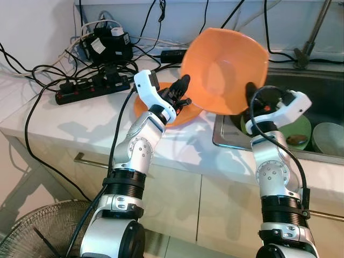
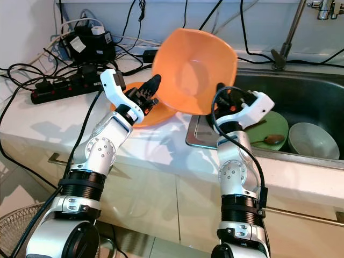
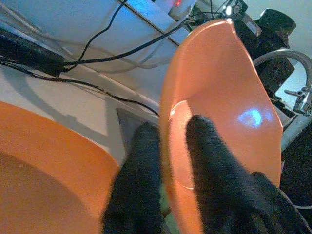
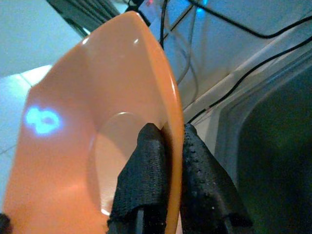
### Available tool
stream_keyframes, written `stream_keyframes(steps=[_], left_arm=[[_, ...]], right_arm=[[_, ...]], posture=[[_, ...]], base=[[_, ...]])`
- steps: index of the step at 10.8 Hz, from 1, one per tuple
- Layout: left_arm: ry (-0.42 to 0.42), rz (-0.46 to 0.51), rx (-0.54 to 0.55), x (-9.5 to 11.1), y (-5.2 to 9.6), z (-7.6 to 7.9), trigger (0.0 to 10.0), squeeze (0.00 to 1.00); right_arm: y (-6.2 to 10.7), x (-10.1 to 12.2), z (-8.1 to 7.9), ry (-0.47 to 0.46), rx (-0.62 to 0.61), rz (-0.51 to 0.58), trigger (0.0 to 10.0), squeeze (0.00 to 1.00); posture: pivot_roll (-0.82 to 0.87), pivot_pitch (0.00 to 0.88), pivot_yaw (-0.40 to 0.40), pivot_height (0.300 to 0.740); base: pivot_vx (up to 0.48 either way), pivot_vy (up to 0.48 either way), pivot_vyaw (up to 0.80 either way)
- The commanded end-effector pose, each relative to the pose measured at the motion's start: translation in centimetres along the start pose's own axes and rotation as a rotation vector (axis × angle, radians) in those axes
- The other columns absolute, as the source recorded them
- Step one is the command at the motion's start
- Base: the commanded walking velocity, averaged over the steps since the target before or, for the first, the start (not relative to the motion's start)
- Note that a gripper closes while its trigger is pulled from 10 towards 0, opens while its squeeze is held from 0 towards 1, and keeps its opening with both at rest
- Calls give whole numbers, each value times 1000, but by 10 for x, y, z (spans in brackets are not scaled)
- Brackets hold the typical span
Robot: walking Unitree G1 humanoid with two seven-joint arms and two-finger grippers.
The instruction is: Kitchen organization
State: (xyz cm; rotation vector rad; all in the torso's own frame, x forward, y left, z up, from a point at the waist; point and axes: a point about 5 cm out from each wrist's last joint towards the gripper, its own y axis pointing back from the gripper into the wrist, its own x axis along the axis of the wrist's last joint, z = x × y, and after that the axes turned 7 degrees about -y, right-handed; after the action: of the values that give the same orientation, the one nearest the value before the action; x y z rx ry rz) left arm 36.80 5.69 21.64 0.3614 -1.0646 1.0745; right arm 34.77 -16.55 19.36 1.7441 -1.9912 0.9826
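A large orange bowl [image 1: 223, 70] is held up on its edge over the gap between counter and sink, its inside facing me. My left gripper [image 1: 184, 91] is shut on its left rim, one finger inside [image 3: 209, 146] and one outside. At the lower right rim my right gripper [image 1: 250, 90] is shut on the same bowl, and its fingers [image 4: 151, 161] pinch the thin edge. Under the left gripper an orange plate [image 1: 185, 115] rests on the white counter.
The steel sink [image 1: 322, 86] at the right holds a green plate [image 1: 301, 126] and a pale bowl [image 1: 329, 137], with the faucet base [image 1: 301, 54] behind it. A black power strip [image 1: 91, 88] and tangled cables cover the counter's back left. A fan [image 1: 43, 231] stands on the floor.
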Motion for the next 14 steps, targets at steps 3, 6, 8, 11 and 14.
stream_keyframes(steps=[3,6,8,11,14], left_arm=[[4,13,-55,-2,-3,13,10000,1000],[-77,-44,-69,-9,-2,13,10000,0],[-269,-197,-133,-31,6,11,10000,0],[-381,-339,-177,-52,18,5,10000,0],[-394,-367,-202,-56,24,7,10000,0]], right_arm=[[-6,16,4,-1,-44,75,0,0],[-9,57,22,14,-123,237,0,0],[-10,81,33,115,-188,318,10000,0],[-12,82,52,496,-301,257,10000,0],[-18,71,56,696,-313,195,10000,0]], posture=[[13,0,144,740],[16,0,148,740],[14,0,151,740],[14,0,149,740],[29,0,137,740]], base=[[0,0,0],[0,0,0],[0,0,0],[0,0,0],[0,0,0]])
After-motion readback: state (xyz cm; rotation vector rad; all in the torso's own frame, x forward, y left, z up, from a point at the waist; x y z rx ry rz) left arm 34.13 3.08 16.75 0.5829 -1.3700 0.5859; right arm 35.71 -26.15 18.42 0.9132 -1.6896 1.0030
